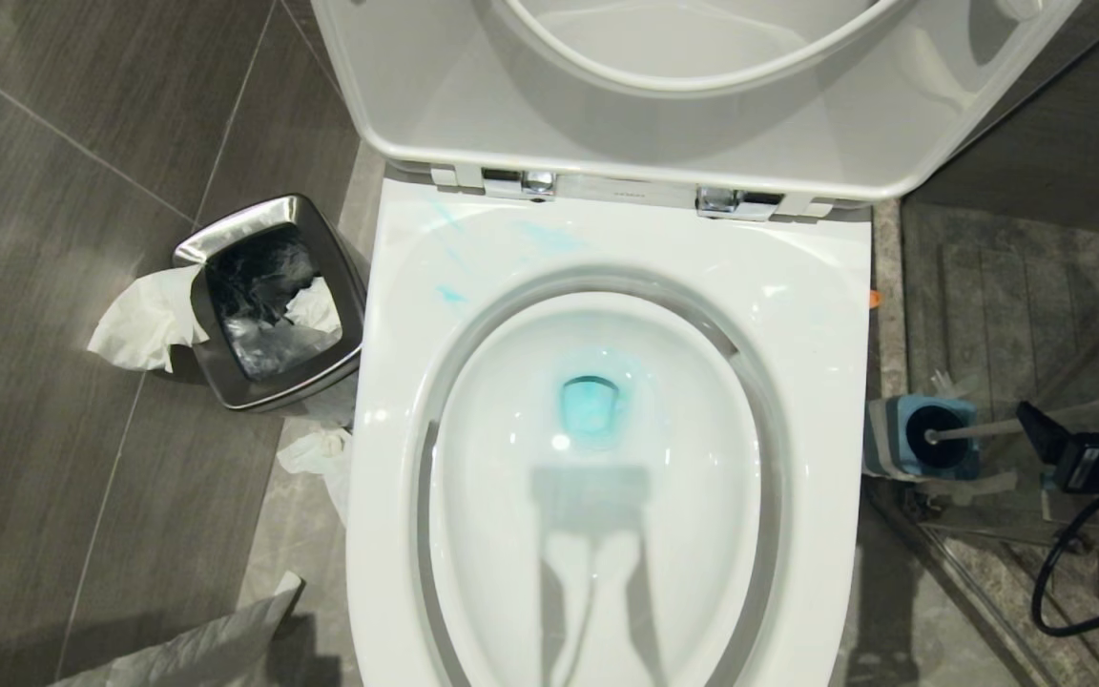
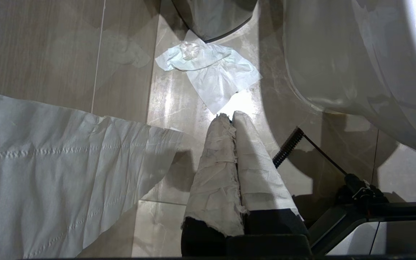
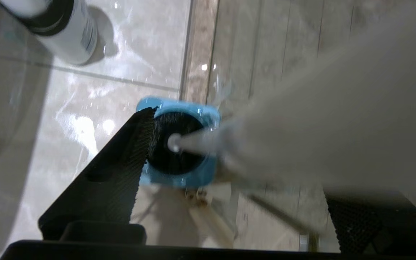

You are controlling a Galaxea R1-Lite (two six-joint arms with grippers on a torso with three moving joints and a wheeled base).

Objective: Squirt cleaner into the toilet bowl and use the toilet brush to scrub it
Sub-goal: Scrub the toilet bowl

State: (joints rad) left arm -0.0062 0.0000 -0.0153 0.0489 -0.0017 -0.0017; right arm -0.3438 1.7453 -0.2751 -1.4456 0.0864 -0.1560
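Your toilet brush (image 1: 1007,426): slim white handle, long axis nearly level across the right edge of the head frame, head end pointing left into its blue holder (image 1: 922,437), free end running right toward your right hand (image 1: 1098,444). Right hand: at the far right edge, released, jaws spread with the handle passing between them; whether either pad touches the handle cannot be told. In the right wrist frame the handle (image 3: 302,144) fills the right half and one black finger (image 3: 121,169) lies just beside the holder (image 3: 179,144). Cleaner (image 3: 67,32): white bottle at that frame's upper left, on the floor, well apart from the hand. Toilet bowl (image 1: 607,496): centre frame, lid raised, blue liquid pooled at its drain. Left hand (image 2: 231,119): clenched, paper-wrapped fingers pressed together above the floor tiles. Room: grey tiled floor (image 1: 53,286), steel bin (image 1: 268,301) left of the bowl, tissue (image 1: 144,324) draped beside it.
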